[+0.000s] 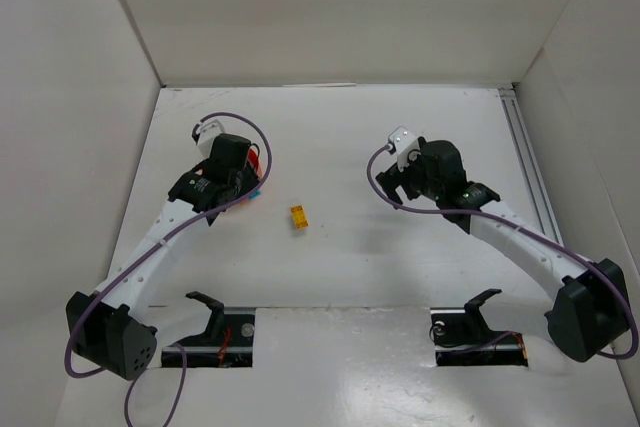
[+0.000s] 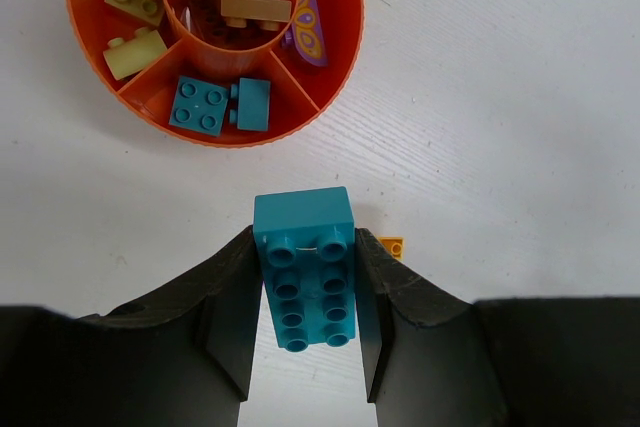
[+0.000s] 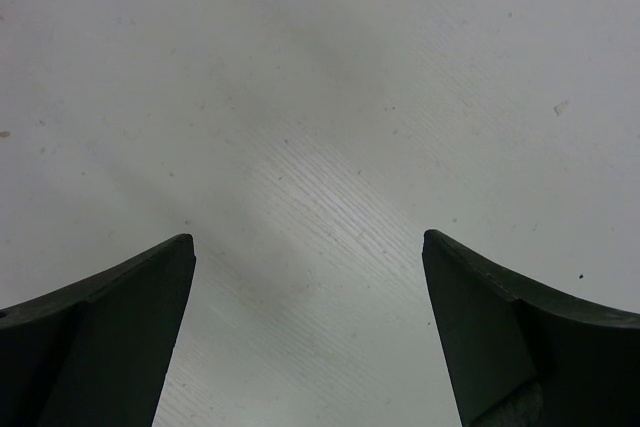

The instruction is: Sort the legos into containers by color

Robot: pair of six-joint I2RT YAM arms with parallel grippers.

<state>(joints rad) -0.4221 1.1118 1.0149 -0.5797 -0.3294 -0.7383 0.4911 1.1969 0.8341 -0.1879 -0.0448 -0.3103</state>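
My left gripper (image 2: 308, 277) is shut on a teal brick (image 2: 305, 262), held above the table just short of the orange-red bowl (image 2: 340, 37). The bowl is split into compartments: two teal bricks (image 2: 200, 105) in the near one, lime bricks (image 2: 135, 52) at the left, brown bricks (image 2: 250, 9) in the middle cup, a purple piece (image 2: 308, 27) at the right. A yellow-orange brick (image 1: 299, 217) lies on the table between the arms and also peeks out beside the right finger in the left wrist view (image 2: 392, 245). My right gripper (image 3: 308, 277) is open and empty over bare table.
White walls (image 1: 80, 97) enclose the table on three sides. A metal rail (image 1: 528, 162) runs along the right edge. In the top view the left arm (image 1: 215, 182) hides most of the bowl.
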